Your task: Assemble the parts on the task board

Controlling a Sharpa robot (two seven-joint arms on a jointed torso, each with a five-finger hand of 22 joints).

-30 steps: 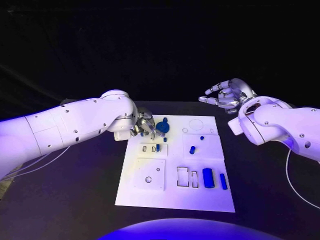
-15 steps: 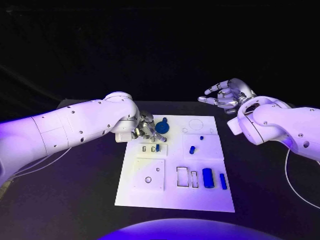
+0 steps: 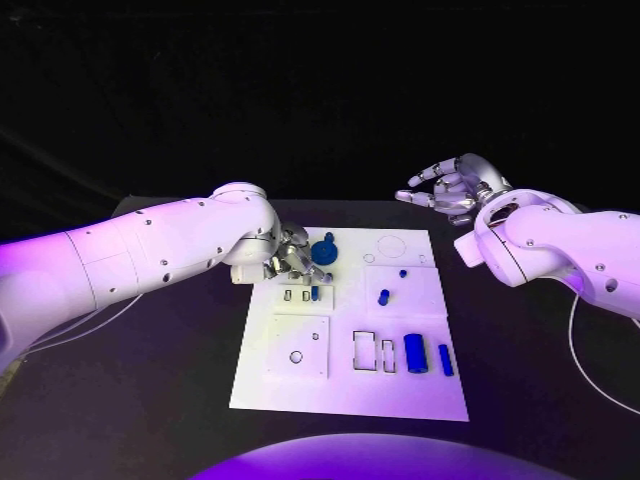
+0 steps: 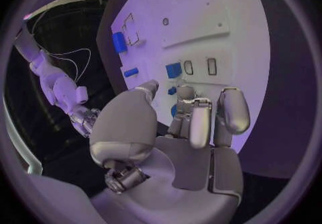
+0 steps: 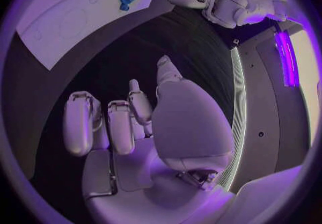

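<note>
Though untouched, blue part [image 3: 325, 252] beside left robot hand [image 3: 287, 255].

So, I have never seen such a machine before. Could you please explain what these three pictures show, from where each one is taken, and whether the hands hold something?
This is a robot with two white arms, each ending in a silver hand. The square picture comes from a camera on its head, looking down at a black table. The two round pictures come from cameras at the wrists, each looking over its own hand.

On the table lies a white task board with small blue parts, for example two blue bars near its right edge and a round blue part at its far end.

The left hand is low over the board's far left corner, fingers next to the round blue part; I cannot tell if it grips anything. The right hand hangs above the table beyond the board, fingers apart, holding nothing.
</note>
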